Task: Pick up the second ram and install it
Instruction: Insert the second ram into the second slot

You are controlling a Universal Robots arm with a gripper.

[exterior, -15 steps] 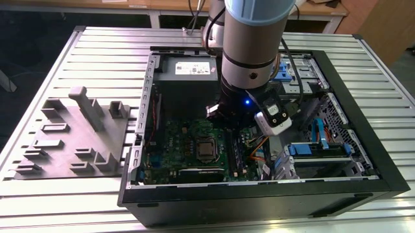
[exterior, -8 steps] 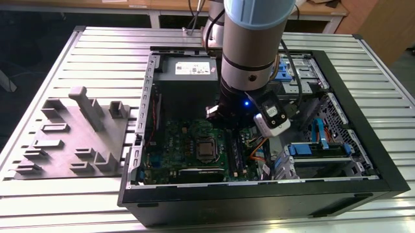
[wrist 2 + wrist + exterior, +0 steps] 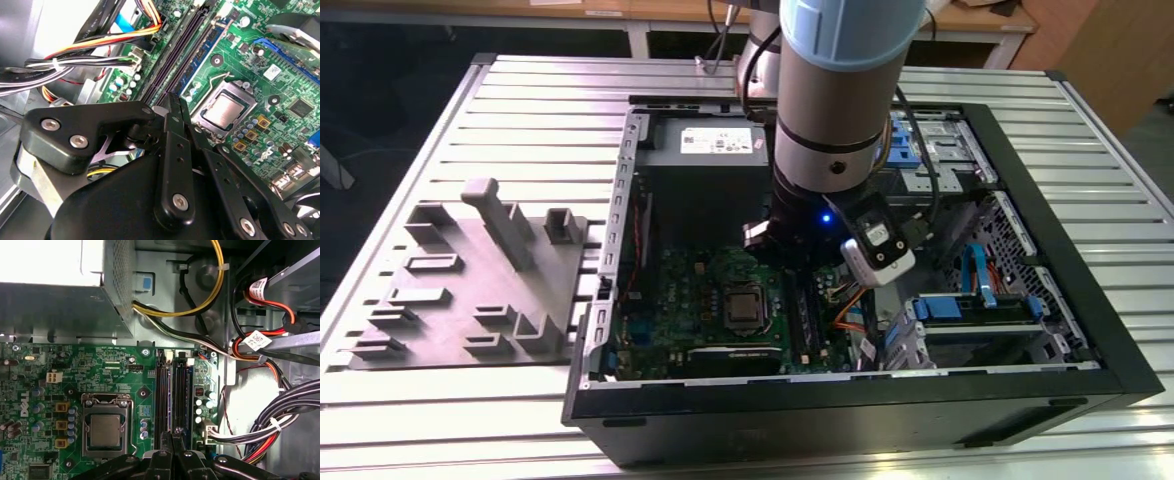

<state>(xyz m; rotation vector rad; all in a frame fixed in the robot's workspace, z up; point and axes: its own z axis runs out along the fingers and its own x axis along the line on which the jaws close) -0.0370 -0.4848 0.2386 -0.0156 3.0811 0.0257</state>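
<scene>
The second ram (image 3: 200,57) is a thin blue-green stick standing on edge in a memory slot on the green motherboard (image 3: 694,290). It runs parallel to two black slot rails (image 3: 170,55). The ram (image 3: 188,395) also shows in the first wrist view, between the processor socket (image 3: 105,432) and the cable bundle. My gripper (image 3: 172,97) is low inside the computer case, directly over the slots. Its fingers are shut, with the tips together on the ram's top edge about halfway along. The gripper (image 3: 172,436) lines up with the slot in both wrist views.
Orange, red and black cables (image 3: 100,45) run close beside the slots. The power supply (image 3: 707,145) is at the case's far end and a drive cage (image 3: 987,310) at the exterior view's right. A grey parts fixture (image 3: 467,290) sits on the slatted table, left of the case.
</scene>
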